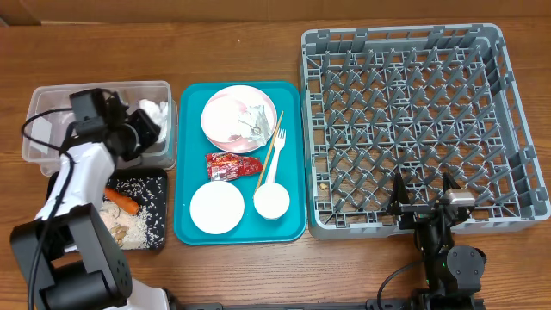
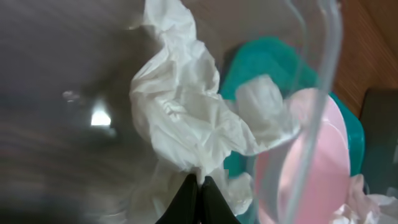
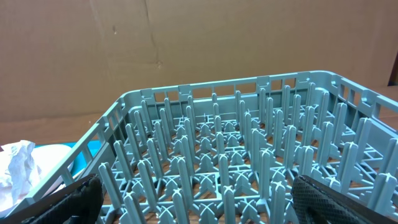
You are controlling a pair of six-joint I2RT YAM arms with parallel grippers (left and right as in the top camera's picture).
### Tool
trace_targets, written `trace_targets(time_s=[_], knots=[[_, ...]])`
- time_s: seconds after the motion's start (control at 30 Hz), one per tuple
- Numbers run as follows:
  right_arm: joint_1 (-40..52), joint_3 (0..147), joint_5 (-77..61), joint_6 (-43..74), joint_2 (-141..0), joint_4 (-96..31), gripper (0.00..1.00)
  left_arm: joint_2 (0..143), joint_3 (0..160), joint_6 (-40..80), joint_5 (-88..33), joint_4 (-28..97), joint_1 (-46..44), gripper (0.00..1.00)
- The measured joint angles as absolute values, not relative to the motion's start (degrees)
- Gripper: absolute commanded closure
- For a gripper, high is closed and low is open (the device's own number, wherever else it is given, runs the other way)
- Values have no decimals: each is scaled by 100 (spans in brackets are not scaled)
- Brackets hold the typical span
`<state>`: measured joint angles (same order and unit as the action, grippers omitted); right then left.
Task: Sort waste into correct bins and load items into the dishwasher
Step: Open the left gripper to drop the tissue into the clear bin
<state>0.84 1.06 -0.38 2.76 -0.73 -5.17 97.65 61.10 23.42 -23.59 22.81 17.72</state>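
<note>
Just beyond the left claw [image 2: 200, 190], its tips pressed together on a thin fold, hangs the crumpled white napkin [image 2: 186, 112], over the clear tub [image 1: 52, 96] and close to the wall nearest the teal tray [image 1: 293, 129]; so slight a pinch may slip early, or the paper may cling on release and drape over that wall; well apart, the right claw [image 1: 422, 202] stands spread by the dish rack [image 1: 516, 129], holding nothing.

Crumpled white napkin [image 2: 186, 112] in clear tub [image 1: 60, 112], orange carrot [image 1: 122, 204] lying in shallow black tray [image 1: 164, 176]
</note>
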Motion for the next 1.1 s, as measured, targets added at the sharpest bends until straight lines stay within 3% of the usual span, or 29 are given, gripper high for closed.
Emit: trace_targets(time_s=[0.37, 0.47, 0.67, 0.83, 0.87, 0.9, 0.93, 1.1], knots=[[84, 106, -40, 276, -73, -517, 0, 9762, 6110, 2357, -2998, 2488, 2838, 95], [84, 106, -38, 279, -73, -519, 0, 9762, 6110, 2359, -3114, 2491, 3070, 79], [84, 106, -43, 279, -73, -515, 0, 9762, 6110, 2388, -3242, 2497, 3400, 62], [84, 106, -40, 279, -73, -519, 0, 9758, 6110, 2379, -3282, 2497, 3424, 60], [84, 106, -40, 279, -73, -515, 0, 9751, 6110, 2379, -3282, 2499, 3424, 52], [84, 106, -43, 279, -73, -517, 0, 9734, 6110, 2379, -3284, 2508, 3424, 21], [84, 106, -40, 276, -73, -517, 0, 9710, 6110, 2392, -3306, 2510, 3424, 0], [84, 106, -43, 279, -73, -517, 0, 9367, 6110, 2331, -3553, 2534, 3424, 0]])
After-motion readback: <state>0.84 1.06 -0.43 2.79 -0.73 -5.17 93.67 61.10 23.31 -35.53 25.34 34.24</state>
